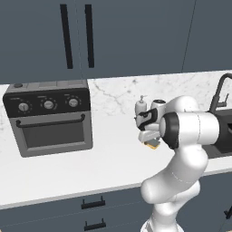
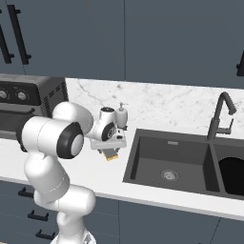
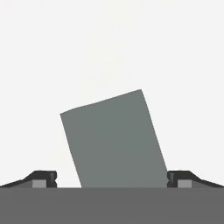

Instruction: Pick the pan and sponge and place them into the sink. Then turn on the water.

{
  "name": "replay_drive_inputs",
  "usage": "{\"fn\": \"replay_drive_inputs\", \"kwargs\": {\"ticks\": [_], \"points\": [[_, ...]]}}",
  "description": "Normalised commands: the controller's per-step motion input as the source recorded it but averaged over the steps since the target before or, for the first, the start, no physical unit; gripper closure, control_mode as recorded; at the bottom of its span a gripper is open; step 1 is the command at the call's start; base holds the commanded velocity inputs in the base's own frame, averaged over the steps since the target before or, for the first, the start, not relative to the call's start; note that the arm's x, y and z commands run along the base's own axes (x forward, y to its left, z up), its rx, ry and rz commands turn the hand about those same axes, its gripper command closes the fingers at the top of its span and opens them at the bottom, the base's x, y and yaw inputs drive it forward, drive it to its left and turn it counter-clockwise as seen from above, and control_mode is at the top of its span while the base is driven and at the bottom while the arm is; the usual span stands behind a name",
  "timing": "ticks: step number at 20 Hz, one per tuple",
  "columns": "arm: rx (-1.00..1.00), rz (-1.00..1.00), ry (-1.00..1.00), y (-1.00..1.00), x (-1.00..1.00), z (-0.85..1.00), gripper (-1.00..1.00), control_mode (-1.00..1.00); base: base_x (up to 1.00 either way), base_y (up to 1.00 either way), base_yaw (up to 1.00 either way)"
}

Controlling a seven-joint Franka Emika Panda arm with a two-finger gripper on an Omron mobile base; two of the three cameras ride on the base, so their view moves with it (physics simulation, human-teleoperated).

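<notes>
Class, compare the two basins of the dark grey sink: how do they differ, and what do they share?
The left basin of the dark grey double-basin sink shows a bare floor with a round metal drain; the right basin holds a round black pan. The left basin shows whole; the picture's edge cuts the right. Both share dark walls and one divider.

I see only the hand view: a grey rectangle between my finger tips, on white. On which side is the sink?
Observer: The sink lies to the right of the gripper, across a strip of counter.
Operator: Is the pan inside it?
Observer: A dark round shape, likely the pan, sits in the right basin.
Operator: Is anything near the hand?
Observer: A white soap dispenser stands just behind it.
</notes>
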Motion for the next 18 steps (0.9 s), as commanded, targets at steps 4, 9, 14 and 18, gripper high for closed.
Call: {"fn": "replay_drive_inputs", "kwargs": {"ticks": [4, 9, 14, 18], "points": [[0.00, 0.00, 0.00, 0.00, 0.00, -0.19, -1.00, -1.00, 0.00, 0.00, 0.00], [0.00, 0.00, 0.00, 0.00, 0.00, -0.14, -1.00, -1.00, 0.00, 0.00, 0.00], [0.00, 0.00, 0.00, 0.00, 0.00, -0.04, -1.00, -1.00, 0.00, 0.00, 0.00], [0.00, 0.00, -0.03, 0.00, 0.00, 0.00, -1.00, -1.00, 0.00, 0.00, 0.00]]}}
